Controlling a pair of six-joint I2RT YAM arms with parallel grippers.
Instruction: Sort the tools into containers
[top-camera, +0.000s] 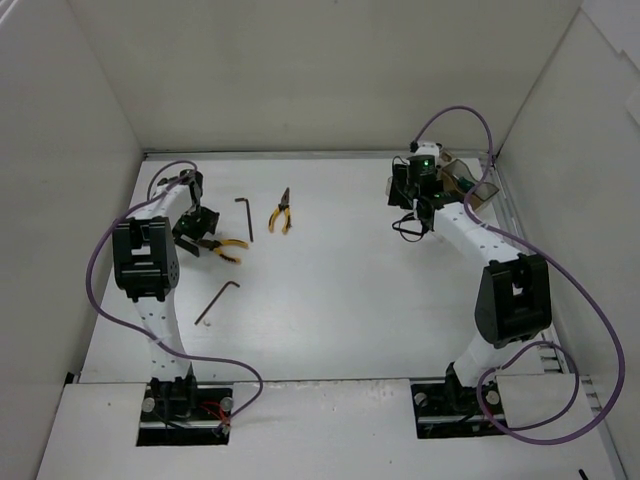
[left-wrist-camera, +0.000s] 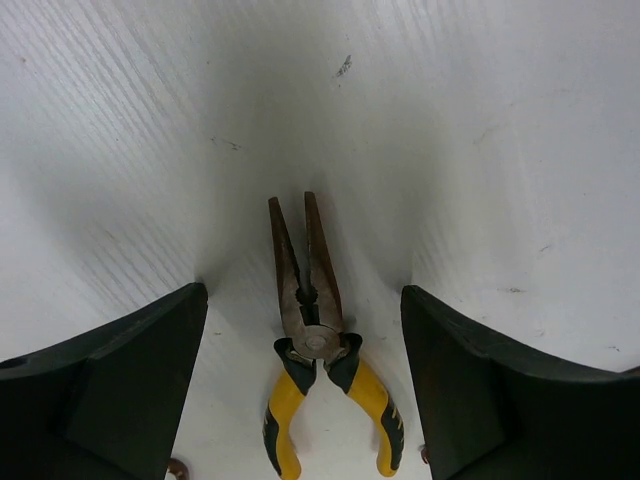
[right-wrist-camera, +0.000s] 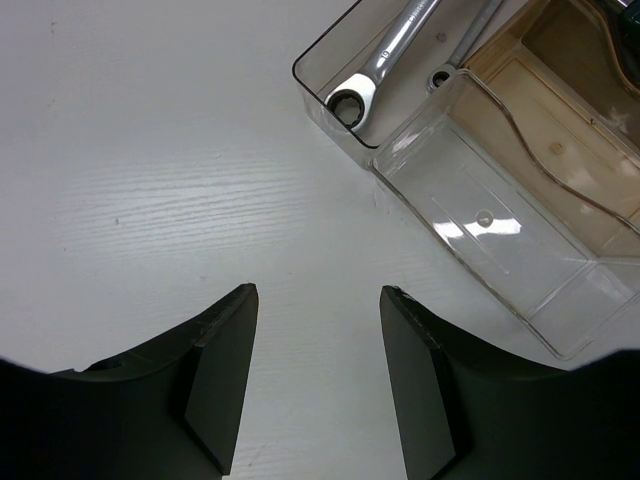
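My left gripper (top-camera: 198, 240) is open and low over the table, with yellow-handled pliers (left-wrist-camera: 312, 345) lying between its fingers (left-wrist-camera: 120, 385), nose pointing away; the fingers do not touch them. The same pliers show in the top view (top-camera: 229, 249). A second pair of yellow-handled pliers (top-camera: 281, 213) and two dark hex keys (top-camera: 245, 218) (top-camera: 216, 301) lie on the table. My right gripper (right-wrist-camera: 318, 292) is open and empty above bare table, just short of a smoky clear box (right-wrist-camera: 312, 92) that holds two silver wrenches (right-wrist-camera: 380, 60) (right-wrist-camera: 462, 48). A green-handled screwdriver is partly visible.
A clear box (right-wrist-camera: 500, 240) with nothing in it adjoins the smoky box, with a tan compartment (right-wrist-camera: 560, 130) behind it. The boxes (top-camera: 468, 180) stand at the back right by the wall. White walls enclose the table. Purple cables (top-camera: 100, 260) loop from both arms.
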